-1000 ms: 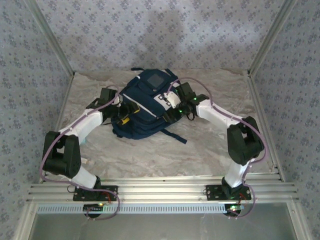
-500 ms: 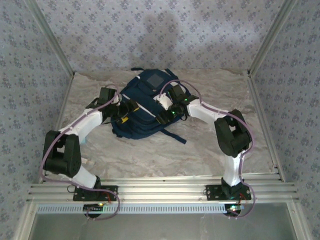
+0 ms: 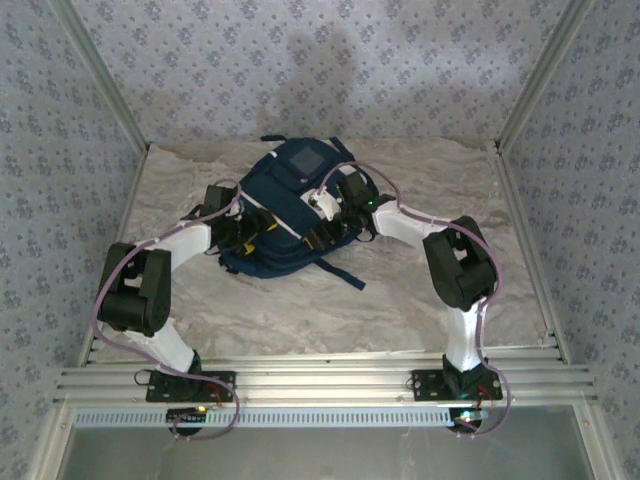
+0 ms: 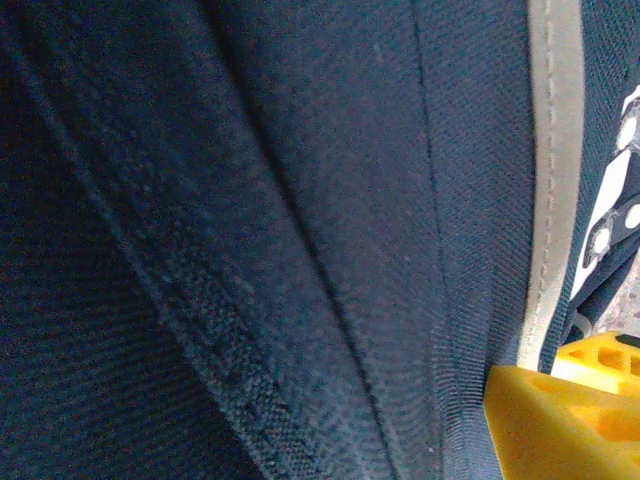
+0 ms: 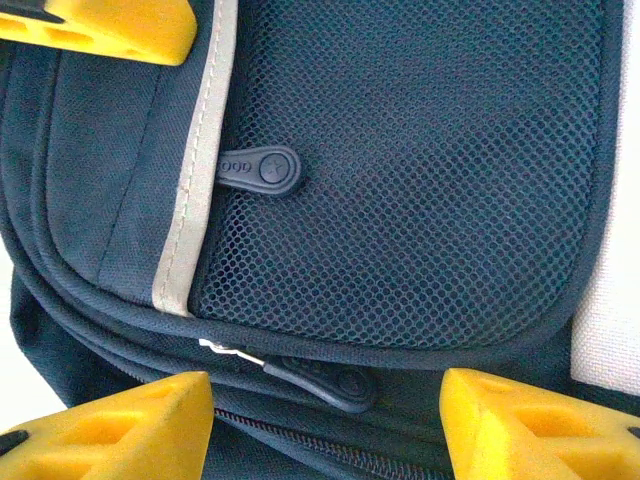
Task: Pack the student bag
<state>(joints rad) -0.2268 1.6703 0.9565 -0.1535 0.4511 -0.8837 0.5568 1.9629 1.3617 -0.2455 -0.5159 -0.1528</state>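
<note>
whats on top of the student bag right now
The left hand sits close against the left side of the student bag; the right hand, open, hovers over its mesh pocket. What is inside the bag is covered.

Both arms are elbows-out and reaching in low, the left white-and-black arm (image 3: 180, 243) and the right white-and-black arm (image 3: 410, 222). The right yellow-fingered gripper (image 5: 325, 420) has its jaws spread wide. The left yellow-fingered gripper (image 3: 250, 228)? Honestly can't tell.

The student bag (image 3: 268, 250) is navy with a pale stripe (image 5: 190, 180) and grey patch (image 3: 307, 158); the right end effector fingers (image 5: 540, 420) are yellow.
</note>
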